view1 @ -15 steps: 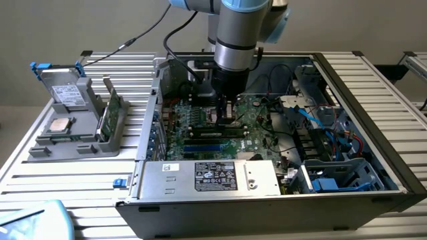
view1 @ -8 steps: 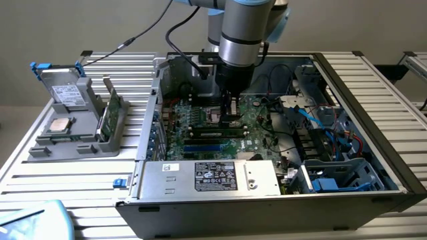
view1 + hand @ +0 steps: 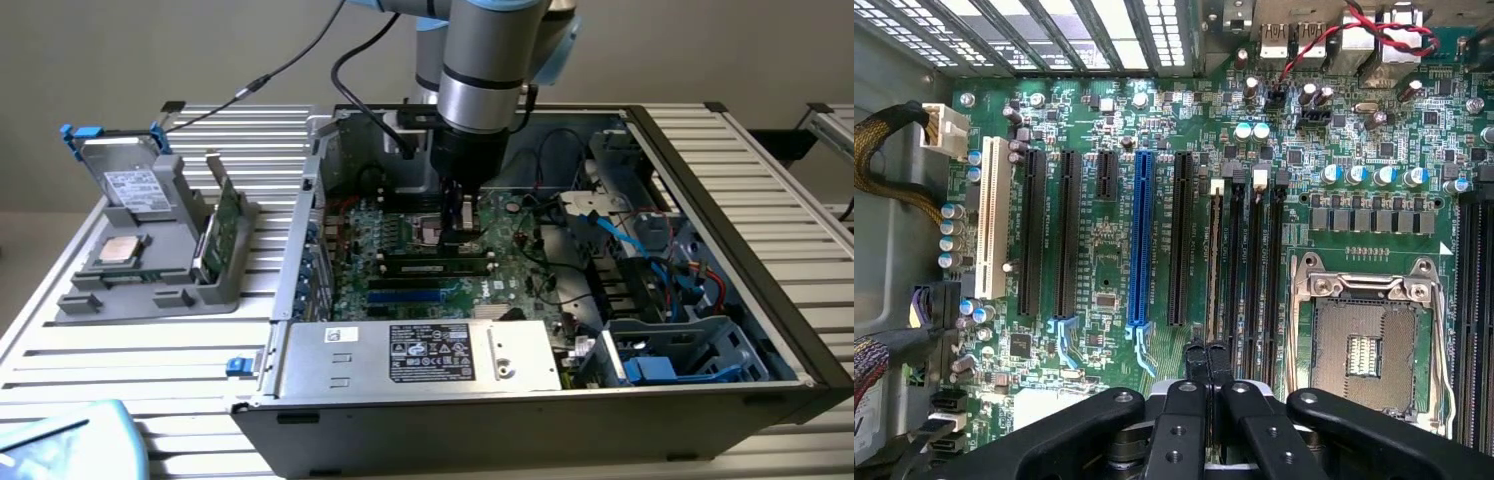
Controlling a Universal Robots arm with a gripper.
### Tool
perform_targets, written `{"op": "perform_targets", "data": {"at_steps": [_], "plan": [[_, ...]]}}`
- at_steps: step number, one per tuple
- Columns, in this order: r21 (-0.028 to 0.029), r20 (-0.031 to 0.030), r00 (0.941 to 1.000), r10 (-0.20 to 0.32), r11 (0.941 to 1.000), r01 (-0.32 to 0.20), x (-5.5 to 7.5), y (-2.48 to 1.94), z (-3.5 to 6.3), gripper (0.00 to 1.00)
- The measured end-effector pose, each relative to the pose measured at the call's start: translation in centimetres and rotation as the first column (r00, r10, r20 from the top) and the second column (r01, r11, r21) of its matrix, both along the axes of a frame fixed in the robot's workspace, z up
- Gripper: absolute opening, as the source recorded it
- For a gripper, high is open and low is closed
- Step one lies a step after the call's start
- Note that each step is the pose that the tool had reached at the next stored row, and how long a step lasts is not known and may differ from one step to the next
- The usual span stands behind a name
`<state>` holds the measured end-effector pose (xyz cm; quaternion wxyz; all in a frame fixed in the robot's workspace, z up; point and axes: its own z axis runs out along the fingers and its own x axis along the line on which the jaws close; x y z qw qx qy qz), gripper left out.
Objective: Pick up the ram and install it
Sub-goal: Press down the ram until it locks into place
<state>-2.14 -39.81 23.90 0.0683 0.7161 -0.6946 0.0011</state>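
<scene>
The ram (image 3: pixel 434 268) is a long green stick lying along a memory slot of the motherboard (image 3: pixel 400 290) inside the open computer case. In the wrist view the ram (image 3: pixel 1212 260) shows edge-on in the first of the black slots. My gripper (image 3: pixel 461 235) hangs straight down just above it, beside the empty processor socket (image 3: pixel 1364 350). The gripper (image 3: pixel 1209 352) is shut, its black fingertips pressed together over one end of the stick with nothing between them. I cannot tell whether they touch it.
A grey holder (image 3: pixel 134 285) at the exterior view's left carries a silver drive box (image 3: pixel 134 185), a square processor chip (image 3: pixel 120 250) and an upright green board (image 3: pixel 220 225). The power supply (image 3: pixel 414 355) fills the case's front left. Cables (image 3: pixel 627 240) crowd the case's right side.
</scene>
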Motion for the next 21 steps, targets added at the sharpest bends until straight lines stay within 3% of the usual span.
{"op": "perform_targets", "data": {"at_steps": [6, 11, 16, 21], "plan": [[-0.0002, -0.0001, 1.0, -0.001, 1.0, 0.001, 0.0, -0.01, 0.01, 0.11], [-0.0002, -0.0001, 0.997, -0.078, 0.997, 0.078, 0.0, -0.01, -0.05, 0.11], [0.0, 0.0, 0.9889, -0.148, 0.9889, 0.148, 0.0, -0.01, -0.06, 0.11], [0.0, 0.0, 0.9755, -0.22, 0.9755, 0.22, 0.0, -0.01, -0.06, 0.11]]}}
